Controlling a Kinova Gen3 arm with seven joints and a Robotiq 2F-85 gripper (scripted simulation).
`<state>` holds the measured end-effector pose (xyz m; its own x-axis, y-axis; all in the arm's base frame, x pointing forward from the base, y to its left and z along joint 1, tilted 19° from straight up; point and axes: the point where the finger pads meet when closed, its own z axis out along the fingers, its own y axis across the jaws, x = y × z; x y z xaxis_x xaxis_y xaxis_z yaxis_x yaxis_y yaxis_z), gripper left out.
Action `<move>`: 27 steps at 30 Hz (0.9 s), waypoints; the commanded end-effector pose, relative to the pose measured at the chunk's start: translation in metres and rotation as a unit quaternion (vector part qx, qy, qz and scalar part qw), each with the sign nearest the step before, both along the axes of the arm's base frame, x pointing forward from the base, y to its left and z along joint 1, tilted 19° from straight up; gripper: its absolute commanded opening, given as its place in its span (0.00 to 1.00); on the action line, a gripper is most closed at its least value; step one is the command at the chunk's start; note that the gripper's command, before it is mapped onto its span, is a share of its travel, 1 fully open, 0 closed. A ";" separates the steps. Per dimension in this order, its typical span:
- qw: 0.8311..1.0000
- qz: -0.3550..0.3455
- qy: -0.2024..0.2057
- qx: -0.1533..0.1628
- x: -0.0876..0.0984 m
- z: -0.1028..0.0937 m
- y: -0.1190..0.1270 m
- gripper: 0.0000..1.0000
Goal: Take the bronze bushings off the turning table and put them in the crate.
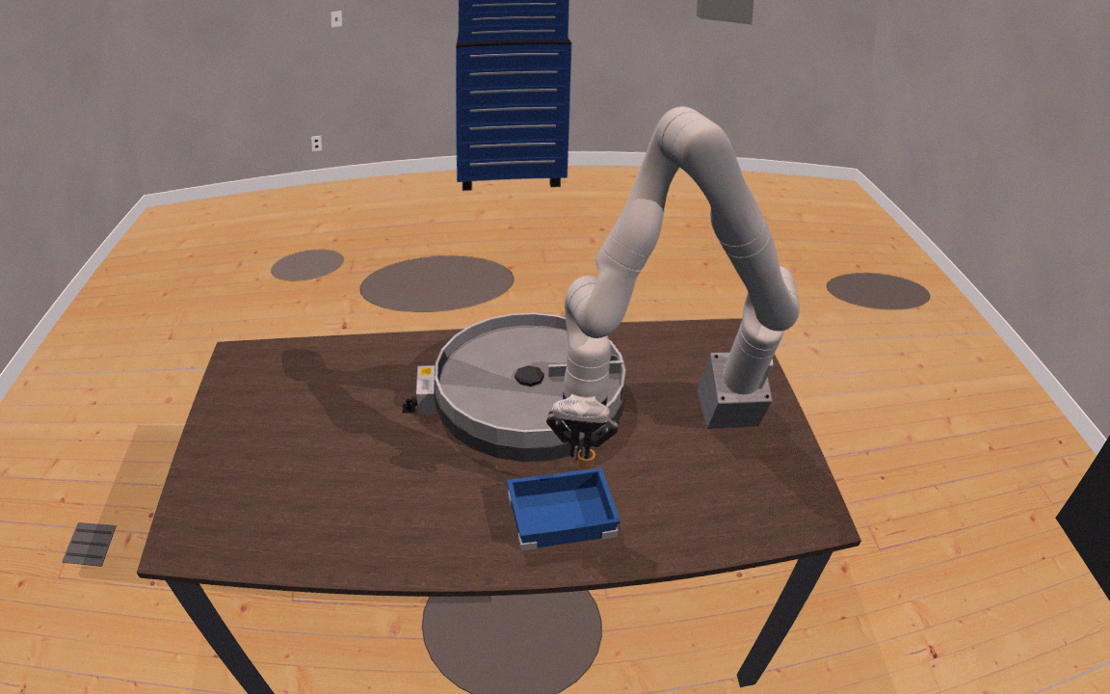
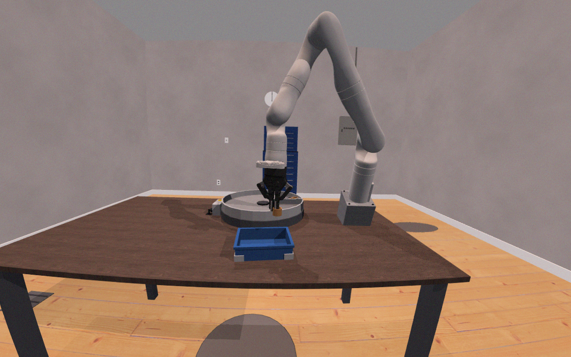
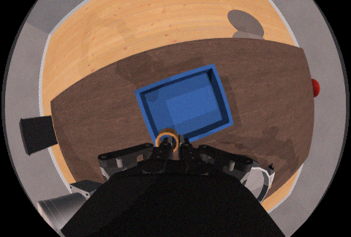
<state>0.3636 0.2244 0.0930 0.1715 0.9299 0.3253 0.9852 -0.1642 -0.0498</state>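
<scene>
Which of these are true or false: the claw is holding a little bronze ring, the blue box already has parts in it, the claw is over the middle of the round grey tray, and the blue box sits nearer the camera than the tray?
1. The black two-finger gripper grips a small bronze bushing. True.
2. The blue rectangular crate already holds bushings. False: none show inside it.
3. The gripper hangs over the middle of the round grey turning table. False: it is at the rim on the crate's side.
4. In the exterior view, the crate sits nearer the camera than the turning table. True.
</scene>
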 end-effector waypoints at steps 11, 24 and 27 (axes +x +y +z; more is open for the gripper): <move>1.000 0.005 0.008 0.000 -0.006 -0.010 0.005 0.00; 1.000 0.006 0.007 0.000 -0.006 -0.030 0.013 0.00; 1.000 0.006 0.007 0.000 -0.006 -0.030 0.013 0.00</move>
<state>0.3571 0.2371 0.0627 0.1647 0.9323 0.3221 0.9863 -0.1522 -0.0637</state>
